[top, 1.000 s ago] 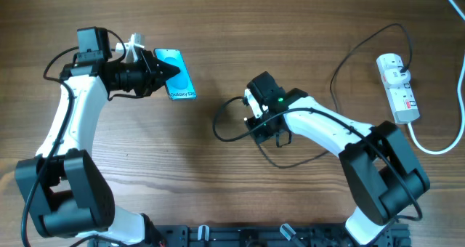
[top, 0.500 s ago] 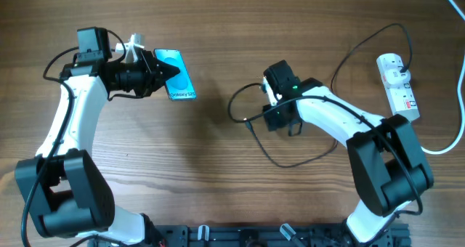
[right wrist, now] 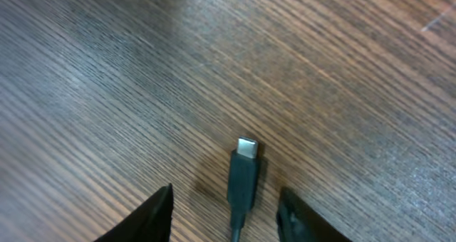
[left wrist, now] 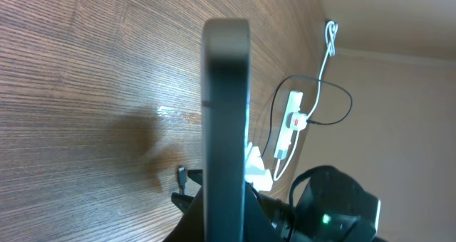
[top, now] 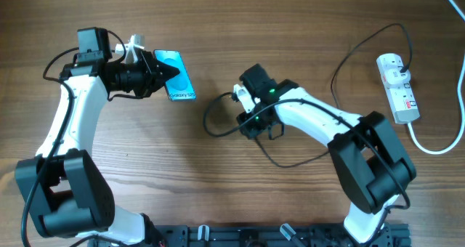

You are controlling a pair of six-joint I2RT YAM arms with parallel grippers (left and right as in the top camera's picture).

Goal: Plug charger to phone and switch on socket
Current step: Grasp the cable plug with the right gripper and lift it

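Note:
The phone (top: 179,73), its cyan screen lit, is gripped at its left end by my left gripper (top: 161,74), which is shut on it. The left wrist view shows the phone (left wrist: 226,114) edge-on as a dark upright bar. The charger is a thin black cable (top: 206,118) looping across the table's middle. Its plug tip (right wrist: 244,172) points away between the fingers of my right gripper (right wrist: 226,199), with a gap on each side. That gripper (top: 248,122) is open, right of the phone. The white socket (top: 398,87) lies at the far right.
A thicker white cable (top: 429,147) runs from the socket off the right edge. The black cable curves past the right arm up to the socket (left wrist: 288,124). The table is bare brown wood between the phone and the right gripper.
My right gripper swung right and then back left, ending closer to the phone, and the charger cable stayed in place. The left arm and phone have not moved.

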